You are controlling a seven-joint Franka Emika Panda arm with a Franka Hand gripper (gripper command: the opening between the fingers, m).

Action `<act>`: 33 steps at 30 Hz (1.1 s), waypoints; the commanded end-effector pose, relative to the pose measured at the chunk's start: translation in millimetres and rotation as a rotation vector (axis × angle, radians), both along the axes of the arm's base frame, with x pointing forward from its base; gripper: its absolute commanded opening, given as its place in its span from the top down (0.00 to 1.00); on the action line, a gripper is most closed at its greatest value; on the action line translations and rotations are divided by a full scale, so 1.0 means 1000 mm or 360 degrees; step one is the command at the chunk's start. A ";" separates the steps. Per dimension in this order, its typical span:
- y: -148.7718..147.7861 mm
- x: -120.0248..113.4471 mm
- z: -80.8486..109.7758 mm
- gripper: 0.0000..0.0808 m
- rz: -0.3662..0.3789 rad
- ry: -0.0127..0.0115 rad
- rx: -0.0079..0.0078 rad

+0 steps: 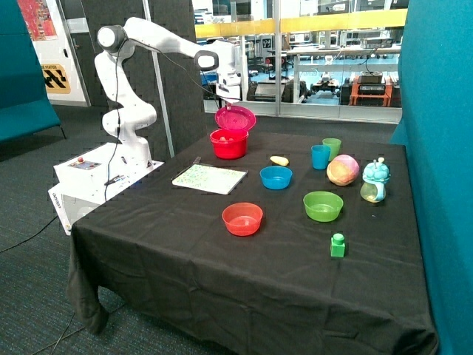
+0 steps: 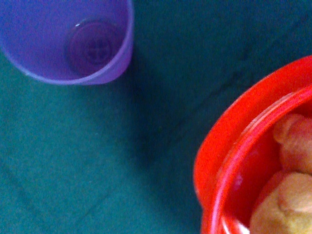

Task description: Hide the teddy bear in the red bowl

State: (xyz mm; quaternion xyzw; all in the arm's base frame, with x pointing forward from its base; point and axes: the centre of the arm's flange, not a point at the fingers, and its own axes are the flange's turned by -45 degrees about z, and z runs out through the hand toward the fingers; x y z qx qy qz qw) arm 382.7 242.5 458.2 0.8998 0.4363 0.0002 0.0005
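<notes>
The red bowl (image 1: 229, 143) stands at the far side of the black table, near the robot base. In the wrist view its rim (image 2: 229, 161) shows, and the tan teddy bear (image 2: 292, 195) lies inside it. My gripper (image 1: 230, 102) hangs just above the bowl and holds a flat magenta plate (image 1: 236, 118), tilted, over the bowl's opening. The plate and the fingers do not show in the wrist view.
A purple cup (image 2: 73, 39) stands beside the red bowl. On the table are a patterned board (image 1: 210, 178), blue bowl (image 1: 276, 177), orange-red bowl (image 1: 242, 219), green bowl (image 1: 323, 205), blue cup (image 1: 320, 157), green cup (image 1: 332, 148), pink-yellow ball (image 1: 343, 170), bottle (image 1: 375, 181) and green block (image 1: 338, 245).
</notes>
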 end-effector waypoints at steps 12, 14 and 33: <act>-0.003 -0.033 -0.011 1.00 0.0063 0.00012 0.00012; -0.005 -0.035 -0.013 1.00 0.0073 0.00013 0.00012; -0.030 -0.023 -0.029 1.00 0.0017 0.00012 0.00012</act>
